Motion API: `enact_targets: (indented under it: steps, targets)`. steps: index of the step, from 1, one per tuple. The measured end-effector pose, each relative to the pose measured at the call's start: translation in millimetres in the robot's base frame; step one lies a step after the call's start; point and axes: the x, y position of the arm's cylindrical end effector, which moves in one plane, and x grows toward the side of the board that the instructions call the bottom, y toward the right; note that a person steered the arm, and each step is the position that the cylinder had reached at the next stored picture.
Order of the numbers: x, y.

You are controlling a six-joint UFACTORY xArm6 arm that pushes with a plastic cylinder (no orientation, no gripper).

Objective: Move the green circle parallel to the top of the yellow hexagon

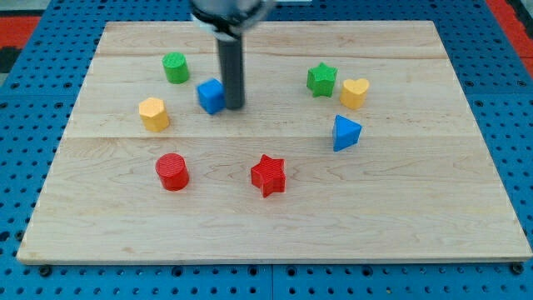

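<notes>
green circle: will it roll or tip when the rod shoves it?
Probably neither. The green circle stands on a flat end on the wooden board, squat, so it should slide upright. An off-centre push may turn it or let it slip off the round wall. My tip sits beside the blue block, not touching green.

Two green blocks (175, 67) (321, 80), two yellow (154, 114) (354, 92), two blue (211, 96) (346, 133), two red (172, 172) (268, 175)

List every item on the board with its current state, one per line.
my tip: down, against blue cube's right side
blue cube: touching the tip
green circle: untouched
yellow hexagon: untouched
green star: beside yellow heart
yellow heart: untouched
blue triangle: alone
red circle: alone
red star: alone
</notes>
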Motion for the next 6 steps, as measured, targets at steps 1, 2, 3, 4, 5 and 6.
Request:
enact_targets:
  steps: [1, 2, 3, 4, 5, 6]
  targets:
    - [-70, -61]
    - [-95, -56]
    - [-138, -107]
    - [-139, -193]
    - [-107, -213]
    - [-86, -189]
